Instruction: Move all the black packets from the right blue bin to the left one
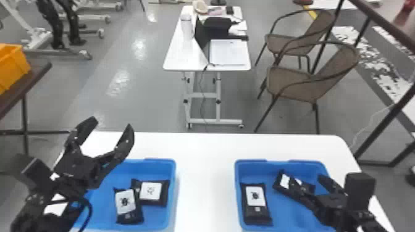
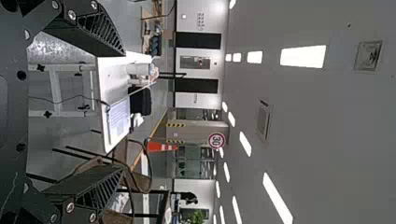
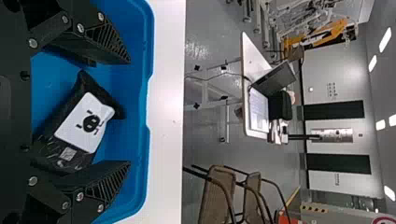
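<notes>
Left gripper [image 1: 111, 122] gapes (empty); right gripper [image 1: 307, 179], also spread, seems just above a black packet [image 1: 282, 182].

Beyond, a white table [image 1: 176, 58] and brown chairs [image 1: 293, 86] stand on grey floor [image 1: 139, 92].

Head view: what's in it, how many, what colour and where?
blue bins: two, blue, on near table
packets: four, black, two per bin
near table: one, white, front
far table: one, white, beyond
laptop: one, grey, far table
bottle: one, white, far table
chairs: two, brown, right
crate: one, orange, left edge
dark table: one, brown, under crate
left gripper: one, black, near left bin
right gripper: one, black, over right bin
</notes>
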